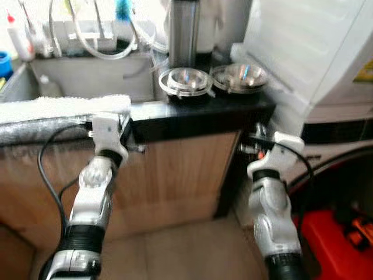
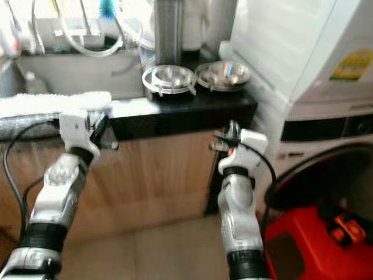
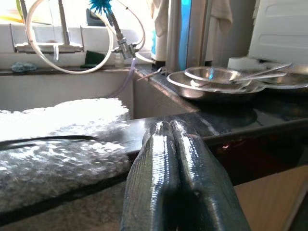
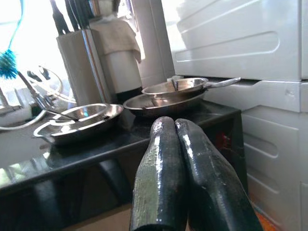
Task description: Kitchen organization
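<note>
L gripper (image 3: pixel 168 139) raised just before black counter edge (image 1: pixel 198 111), fingers pressed together, holding nothing; R gripper (image 4: pixel 175 137) likewise, fingers together, near counter's R corner beside white appliance (image 1: pixel 315 52). Two steel pans (image 1: pixel 185 80) sit side by side on counter, behind both grippers, w/ tall steel canister (image 1: pixel 183 29) at back; sink (image 1: pixel 87 76) to L, bubble wrap (image 1: pixel 64 106) on its front rim.

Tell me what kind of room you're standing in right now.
Most likely a home kitchen or utility corner: a sink set in a dark counter, steel pans on that counter, and a white washing machine beside it. Both grippers, left and right, hover shut by the counter's edge.
</note>
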Robot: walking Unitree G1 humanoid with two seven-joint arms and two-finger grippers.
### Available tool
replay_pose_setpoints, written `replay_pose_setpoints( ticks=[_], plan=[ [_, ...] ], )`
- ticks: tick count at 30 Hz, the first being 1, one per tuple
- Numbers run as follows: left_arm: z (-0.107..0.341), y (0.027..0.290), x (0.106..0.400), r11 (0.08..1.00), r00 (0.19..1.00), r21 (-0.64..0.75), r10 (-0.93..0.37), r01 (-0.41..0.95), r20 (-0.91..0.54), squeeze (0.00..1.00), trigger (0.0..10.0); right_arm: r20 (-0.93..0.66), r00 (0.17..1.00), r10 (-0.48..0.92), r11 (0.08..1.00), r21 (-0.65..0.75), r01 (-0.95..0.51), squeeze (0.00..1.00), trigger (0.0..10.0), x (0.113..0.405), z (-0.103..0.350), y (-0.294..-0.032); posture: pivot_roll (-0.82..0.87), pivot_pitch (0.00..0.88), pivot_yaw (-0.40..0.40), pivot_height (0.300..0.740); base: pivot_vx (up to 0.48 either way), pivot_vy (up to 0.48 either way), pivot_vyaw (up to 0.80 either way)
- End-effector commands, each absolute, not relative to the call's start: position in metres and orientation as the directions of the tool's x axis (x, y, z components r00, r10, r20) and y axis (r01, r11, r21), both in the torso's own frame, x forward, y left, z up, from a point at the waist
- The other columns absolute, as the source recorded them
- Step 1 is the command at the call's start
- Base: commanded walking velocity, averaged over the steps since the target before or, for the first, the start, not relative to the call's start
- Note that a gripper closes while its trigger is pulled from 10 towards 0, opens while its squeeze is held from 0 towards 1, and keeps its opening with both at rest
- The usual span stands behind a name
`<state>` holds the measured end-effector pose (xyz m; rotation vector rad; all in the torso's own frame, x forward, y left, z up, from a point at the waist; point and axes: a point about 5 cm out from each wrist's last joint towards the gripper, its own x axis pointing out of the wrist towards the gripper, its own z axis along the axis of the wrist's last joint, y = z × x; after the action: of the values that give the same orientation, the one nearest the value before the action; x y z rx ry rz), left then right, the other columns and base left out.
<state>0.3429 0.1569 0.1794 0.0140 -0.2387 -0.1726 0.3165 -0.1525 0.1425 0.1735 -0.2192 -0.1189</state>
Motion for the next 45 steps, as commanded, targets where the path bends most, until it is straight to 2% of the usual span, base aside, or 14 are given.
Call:
replay_pose_setpoints(
  ticks=[1, 20, 45],
  plan=[
    [0.1872, 0.1583, 0.3431, 0.985, 0.951, 0.044, -0.172, 0.166, 0.256, 0.0, 10.0, 0.208, 0.968, -0.139, 0.977, 0.189, 0.099, 0.0, 10.0, 0.3169, 0.1424, -0.1513, -0.02, 0.0, -0.037, 0.74, 0.244, 0.0, 0.0],
    [0.1929, 0.1557, 0.3429, 0.985, 0.947, 0.053, -0.175, 0.167, 0.269, 0.0, 10.0, 0.211, 0.969, -0.126, 0.978, 0.189, 0.086, 0.0, 10.0, 0.3184, 0.1425, -0.1485, -0.01, 0.0, -0.037, 0.74, 0.306, 0.0, 0.0],
    [0.1907, 0.1542, 0.3425, 0.985, 0.949, 0.016, -0.169, 0.171, 0.267, 0.0, 10.0, 0.218, 0.971, -0.099, 0.982, 0.177, 0.06, 0.0, 10.0, 0.3191, 0.1429, -0.1462, -0.02, 0.0, -0.045, 0.74, 0.0, 0.035, 0.0]
  ],
)
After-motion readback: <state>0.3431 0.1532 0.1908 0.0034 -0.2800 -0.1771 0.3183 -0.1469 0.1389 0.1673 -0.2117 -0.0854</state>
